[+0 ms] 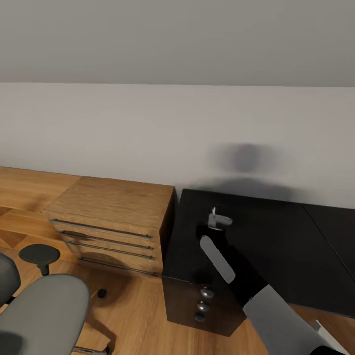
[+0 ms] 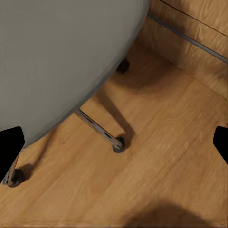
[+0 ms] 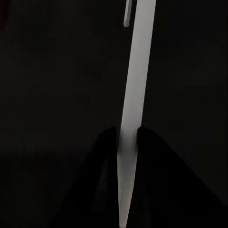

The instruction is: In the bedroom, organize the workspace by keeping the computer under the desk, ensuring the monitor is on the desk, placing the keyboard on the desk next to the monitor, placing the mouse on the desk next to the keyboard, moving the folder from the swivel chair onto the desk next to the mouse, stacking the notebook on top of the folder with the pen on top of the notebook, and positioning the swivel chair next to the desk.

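The right gripper (image 3: 127,138) is clenched on a thin light grey panel (image 3: 137,71), which is seen edge-on in the right wrist view. The panel is pinched between the two black fingers (image 3: 102,156) and runs away from them over a black surface. Whether this panel belongs to the monitor cannot be told.

In the head view the right arm (image 1: 281,315) is stretched from the lower right over the near left end of the desk (image 1: 276,246). The black desktop is set against the pale wall (image 1: 148,133), and three round silver knobs (image 1: 206,292) are seen on its dark drawer front. A light wooden low cabinet (image 1: 113,207) with long drawer handles is placed just beside the desk's left end.

The swivel chair (image 1: 44,310) is found on the wood floor (image 1: 133,315) at the lower left of the head view. It is near the cabinet and clear of the desk, and one black armrest (image 1: 39,254) is raised beside its grey seat.

The left gripper (image 2: 114,145) is released, with its dark fingertips (image 2: 9,149) held wide apart at the edges of the left wrist view. It is held above the floor beside the chair's grey seat, where a chrome leg (image 2: 95,126) and its black caster (image 2: 118,144) are seen.
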